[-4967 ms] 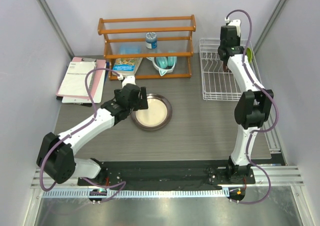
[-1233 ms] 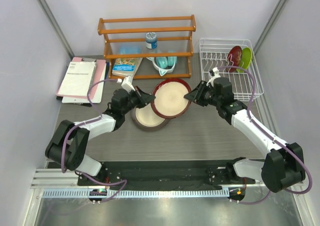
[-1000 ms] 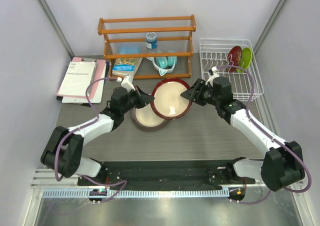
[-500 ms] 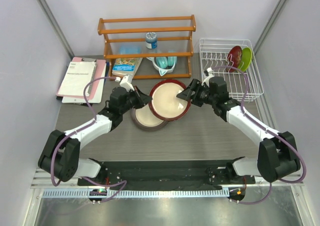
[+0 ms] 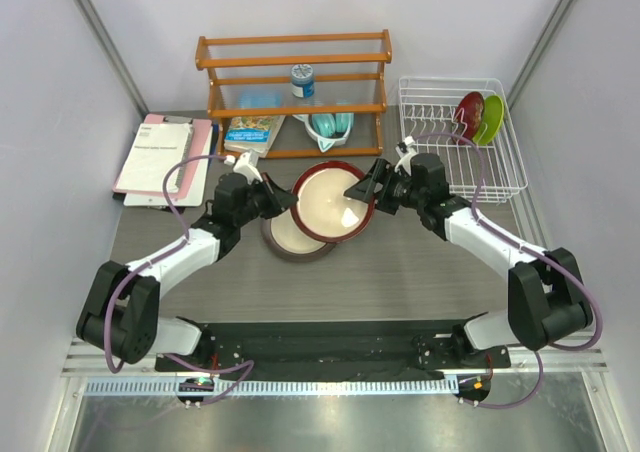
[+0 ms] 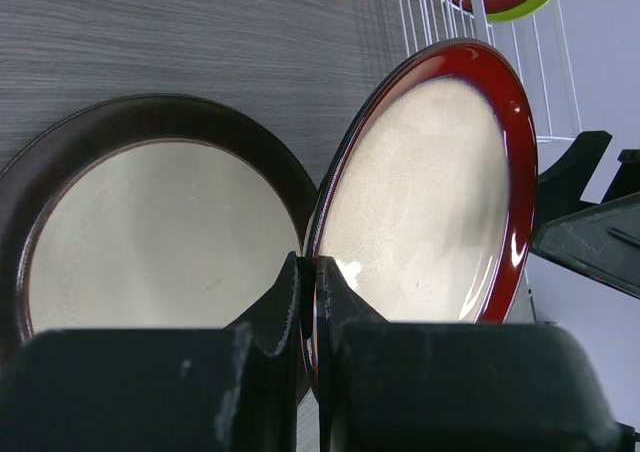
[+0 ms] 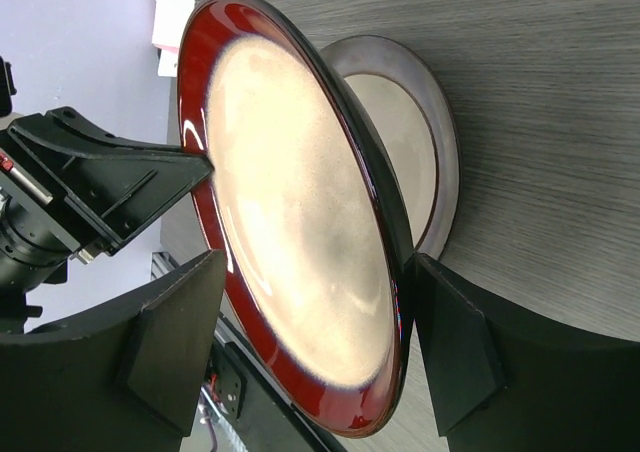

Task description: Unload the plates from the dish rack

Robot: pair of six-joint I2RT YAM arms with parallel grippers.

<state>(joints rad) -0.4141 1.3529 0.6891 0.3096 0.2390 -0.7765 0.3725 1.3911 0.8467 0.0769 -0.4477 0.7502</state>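
Fingers first: the left fingers are pinched tight on the rim of the red-rimmed plate, no gap showing, biting its 9 o'clock edge in the top view. Across from them, the right fingers are spread wide, one on each side of the same plate's 3 o'clock edge, the plate's cream face turned toward one and its dark underside toward the other. I cannot tell whether either one touches it.

That red-rimmed plate hangs tilted between the two arms, cream centre up, just past the middle of the worktop toward 12 o'clock. It overlaps the 1 o'clock part of the grey-brown plate, which lies flat on the worktop; contact between the two plates is not clear.

Over at 2 o'clock sits the dish rack, white wire. Two small plates stand on edge in its 1 o'clock corner: the patterned red plate and, right against it, the lime green plate.
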